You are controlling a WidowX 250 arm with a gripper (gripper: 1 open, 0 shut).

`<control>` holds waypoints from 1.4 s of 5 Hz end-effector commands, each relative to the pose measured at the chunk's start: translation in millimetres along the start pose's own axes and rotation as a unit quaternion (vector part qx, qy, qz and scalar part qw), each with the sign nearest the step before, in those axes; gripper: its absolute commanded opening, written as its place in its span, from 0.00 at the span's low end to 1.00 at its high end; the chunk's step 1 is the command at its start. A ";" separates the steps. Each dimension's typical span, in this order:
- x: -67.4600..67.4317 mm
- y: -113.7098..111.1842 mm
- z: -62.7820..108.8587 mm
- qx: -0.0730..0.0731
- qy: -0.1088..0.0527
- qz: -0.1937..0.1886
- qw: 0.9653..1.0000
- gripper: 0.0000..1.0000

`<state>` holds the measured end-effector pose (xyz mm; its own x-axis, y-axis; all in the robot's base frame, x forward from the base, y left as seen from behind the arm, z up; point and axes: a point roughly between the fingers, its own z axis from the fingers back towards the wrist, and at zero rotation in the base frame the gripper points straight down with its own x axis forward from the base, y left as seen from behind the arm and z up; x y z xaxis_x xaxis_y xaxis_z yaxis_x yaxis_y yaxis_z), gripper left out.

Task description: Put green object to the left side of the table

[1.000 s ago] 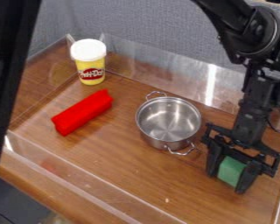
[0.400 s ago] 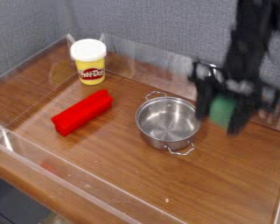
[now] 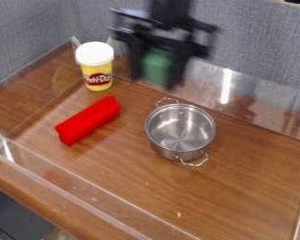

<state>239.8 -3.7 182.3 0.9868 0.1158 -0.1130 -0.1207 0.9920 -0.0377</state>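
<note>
The green object [image 3: 156, 65], a small matte green block, hangs in the air between the black fingers of my gripper [image 3: 157, 67], which is shut on it. Both are high above the back of the table [image 3: 178, 192], between the yellow tub and the steel pot, and look slightly blurred. The gripper points straight down, and its arm leaves the frame at the top edge.
A steel pot [image 3: 180, 130] stands right of centre. A longer red block [image 3: 89, 121] lies to its left. A yellow tub with a white lid [image 3: 97, 67] stands at the back left corner. Low clear acrylic walls [image 3: 247, 89] edge the tabletop.
The gripper has risen from the table's right side with the green block in it and carried it leftward and toward the back, past the pot. Nothing else moved.
</note>
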 end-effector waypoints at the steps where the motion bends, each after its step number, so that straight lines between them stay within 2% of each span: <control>1: -6.5 -2.7 2.2 0.003 -0.012 -0.007 1.000 0.00; 3: -6.8 -13.6 -11.3 0.012 -0.001 -0.029 1.000 0.00; 5: -4.7 -16.7 -18.5 0.017 0.007 -0.034 0.999 0.00; 7: 5.8 -27.5 -22.6 0.019 0.012 -0.041 0.999 0.00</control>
<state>241.2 -30.4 148.0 0.9823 0.0405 -0.1827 -0.0422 0.9991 -0.0056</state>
